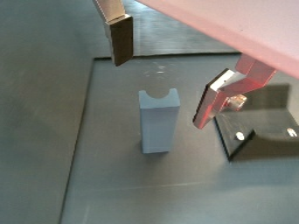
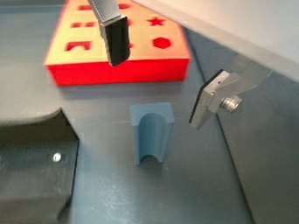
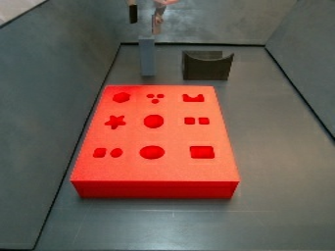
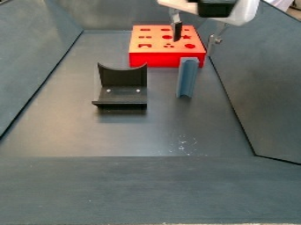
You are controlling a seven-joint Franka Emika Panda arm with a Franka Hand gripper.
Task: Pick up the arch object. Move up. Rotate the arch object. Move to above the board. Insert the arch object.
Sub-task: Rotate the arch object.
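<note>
Wrist view, floor side: the arch object [image 1: 156, 121] stands upright on the grey floor, long axis vertical, notch at its upper end. The gripper [image 1: 173, 77] hangs above it with nothing between the plates. One finger [image 1: 121, 39] shows its dark pad; the other finger [image 1: 222, 98] sits well off to the far side of the piece. Jaws are spread wide, the piece not touched. The dark fixture [image 1: 263, 131] stands just beside.

Wrist view, board side: same piece [image 2: 151, 131], upright, below the open gap of the gripper [image 2: 163, 70]. The board [image 2: 118, 45] lies beyond it, red, cut-outs showing. Fixture [image 2: 33, 166] is on the opposite side.

Side view from the board end: the piece [image 3: 148, 56] stands past the far edge of the board [image 3: 155, 132], with the fixture [image 3: 206, 65] beside it. The gripper [image 3: 147, 15] is directly above the piece; spread not readable here.

Side view from the floor end: the piece [image 4: 187, 77] stands to the right of the fixture [image 4: 119, 86], in front of the board [image 4: 167, 50], close to the board's near edge. The gripper [image 4: 195, 29] is above it.

Judgement: the piece lies straight down from the gripper, so the pick calls for a vertical descent until the plates straddle it, then closing.
</note>
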